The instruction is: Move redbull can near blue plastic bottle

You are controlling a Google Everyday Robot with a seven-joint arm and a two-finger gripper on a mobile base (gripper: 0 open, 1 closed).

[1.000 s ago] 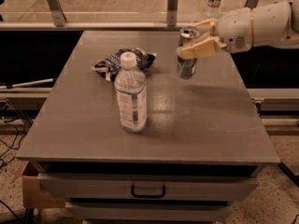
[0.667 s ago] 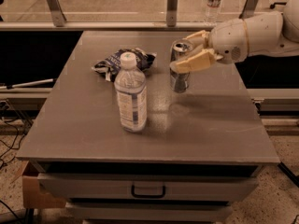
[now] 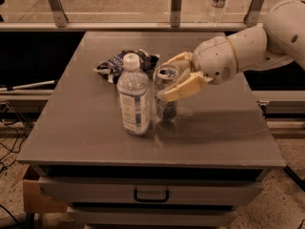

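Note:
The redbull can (image 3: 165, 94) is held upright just above the grey table (image 3: 95, 132), just right of the blue plastic bottle (image 3: 134, 99), a clear bottle with a white cap and a white and blue label. The two are very close, almost touching. My gripper (image 3: 172, 78) comes in from the right on a white arm, and its cream fingers are shut on the upper part of the can.
A dark blue foil snack bag (image 3: 119, 61) lies crumpled behind the bottle. A small clear bottle with a red label (image 3: 218, 3) stands on the floor beyond the rail at the back. A drawer with a handle (image 3: 151, 194) is under the tabletop.
My gripper has carried the can from the right back part of the table leftwards and forwards, to just beside the bottle. The bottle and the bag have not moved.

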